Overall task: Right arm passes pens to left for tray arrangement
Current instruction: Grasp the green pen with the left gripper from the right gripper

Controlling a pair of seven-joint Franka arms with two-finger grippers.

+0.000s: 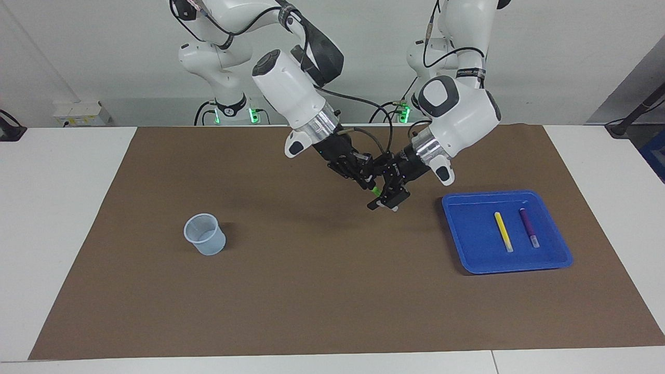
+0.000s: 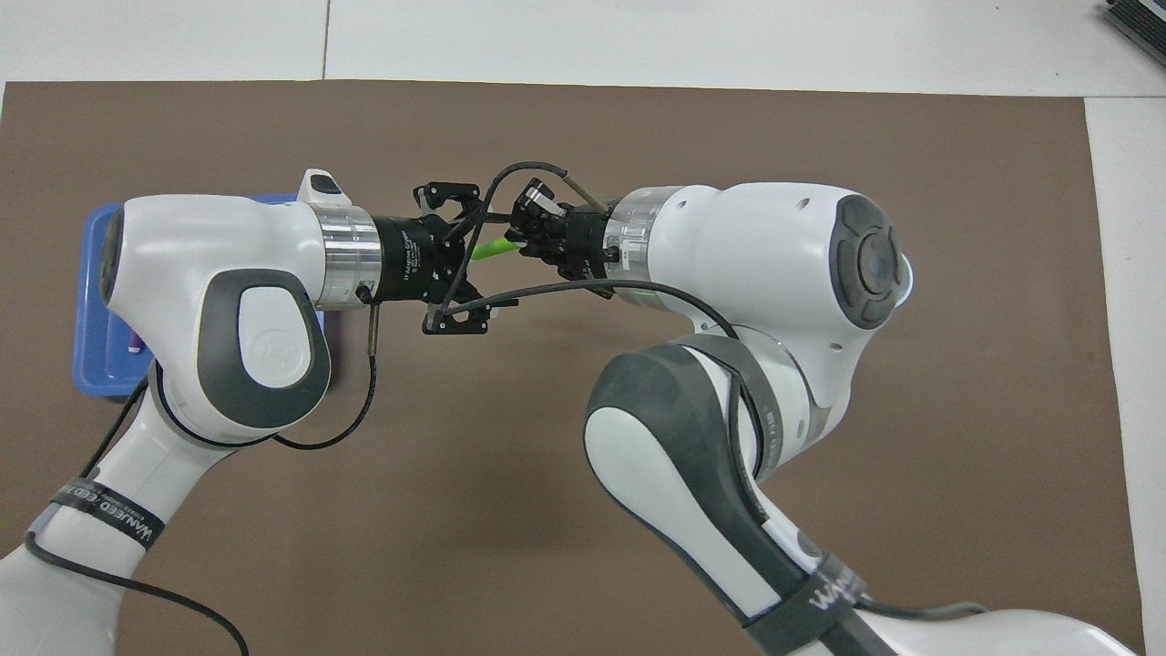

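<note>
From the facing camera I see my two grippers meeting in the air over the brown mat (image 1: 332,291), near the middle of the table. The right gripper (image 1: 367,182) is clamped on the green pen (image 1: 375,192), which slants down out of its fingers. The left gripper (image 1: 385,200) sits right at that pen with its jaws spread wide around it; I can't tell whether either finger touches it. The blue tray (image 1: 558,257) lies on the mat toward the left arm's end of the table, just beside the meeting point. In it the yellow pen (image 1: 503,231) and the purple pen (image 1: 529,227) lie side by side, apart, each running roughly away from the robots. A small clear cup (image 1: 204,234) stands upright toward the right arm's end, well apart from everything else.

From the overhead camera I see the left gripper (image 2: 466,260) with both fingers far apart, and the green pen (image 2: 494,246) pointing into the gap between them from the right gripper (image 2: 521,239), which pinches its other end. The tray (image 2: 91,301) is mostly covered by my left arm, with only one edge showing.
</note>
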